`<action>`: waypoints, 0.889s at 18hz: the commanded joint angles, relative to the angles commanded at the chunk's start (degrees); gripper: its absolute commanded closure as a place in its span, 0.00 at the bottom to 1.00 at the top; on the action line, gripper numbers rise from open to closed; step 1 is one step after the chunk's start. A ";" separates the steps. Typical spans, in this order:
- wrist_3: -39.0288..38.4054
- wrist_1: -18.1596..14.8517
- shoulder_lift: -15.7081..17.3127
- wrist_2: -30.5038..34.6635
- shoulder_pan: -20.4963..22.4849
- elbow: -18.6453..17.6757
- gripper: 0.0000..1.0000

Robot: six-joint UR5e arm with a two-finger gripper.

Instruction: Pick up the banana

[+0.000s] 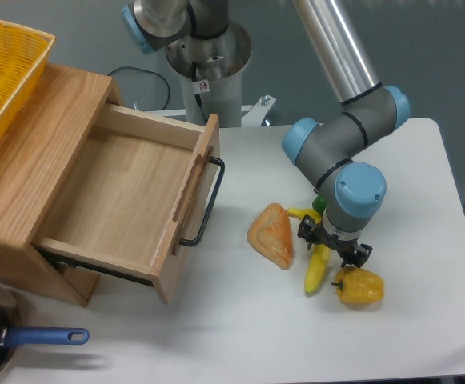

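The banana [317,267] lies on the table [424,184], long axis running roughly 12 to 6 o'clock, between the bread [271,234] at 9 and the pepper [359,287] at 4, with the tool [334,242] straddling its upper half, fingers apart, not yet clamped.

The white table [424,184] carries the banana [317,270], bread piece [271,235], yellow pepper [359,288] and wooden drawer box [96,200].
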 joint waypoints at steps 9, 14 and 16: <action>0.00 -0.09 0.00 -0.09 0.00 0.00 0.38; 0.00 -0.26 0.18 -0.09 0.00 0.88 0.43; 0.00 -0.44 0.44 -0.09 0.00 1.40 0.43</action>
